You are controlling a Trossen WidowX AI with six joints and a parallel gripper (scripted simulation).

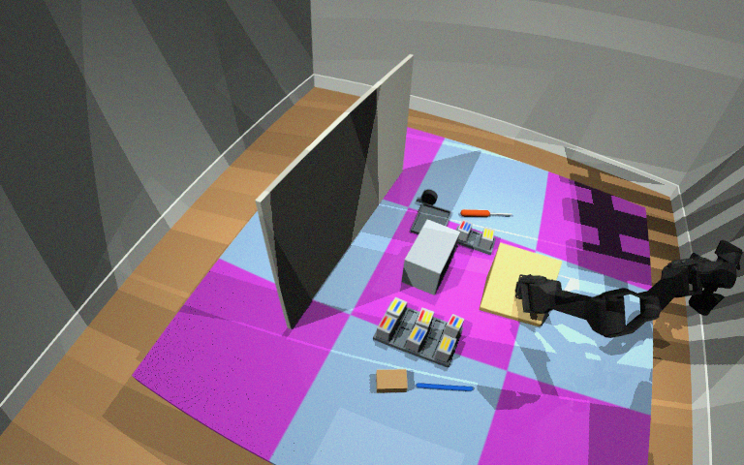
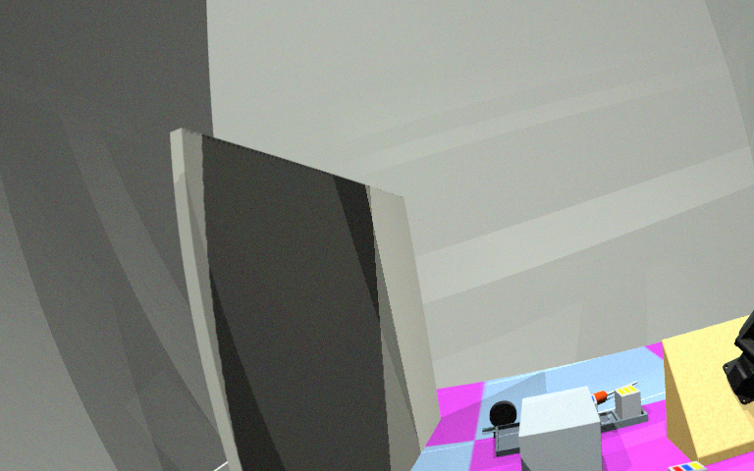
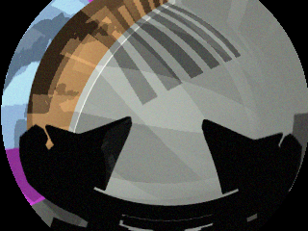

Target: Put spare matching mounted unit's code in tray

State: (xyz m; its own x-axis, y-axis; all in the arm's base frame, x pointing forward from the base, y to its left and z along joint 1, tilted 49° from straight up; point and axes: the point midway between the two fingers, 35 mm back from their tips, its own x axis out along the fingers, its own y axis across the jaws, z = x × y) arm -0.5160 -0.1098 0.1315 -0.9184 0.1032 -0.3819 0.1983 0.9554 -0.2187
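Several small grey spares, such as one [image 1: 447, 345] at the front right, stand in a dark rack [image 1: 406, 326] with red, yellow and blue stripes on top. A small holder [image 1: 475, 241] bears a red-and-blue-striped unit [image 1: 464, 227] and a yellow-striped unit [image 1: 487, 235] [image 2: 626, 404]. A dark tray-like piece [image 1: 430, 217] lies behind the grey box. Which piece is the mounted unit is not clear, and no printed back is readable. My gripper [image 1: 727, 279] [image 3: 166, 121] is open and empty, far right of the rack, facing the wall.
A tall panel [image 1: 324, 213] [image 2: 289, 310] stands left. A grey box [image 1: 430, 252] [image 2: 562, 433] stands mid-mat, a black disc [image 1: 428, 196] [image 2: 503, 413] behind it. A yellow block [image 1: 502, 279] [image 2: 689, 389], screwdriver [image 1: 475, 213], tan block [image 1: 391, 380] and blue stick [image 1: 444, 387] are around.
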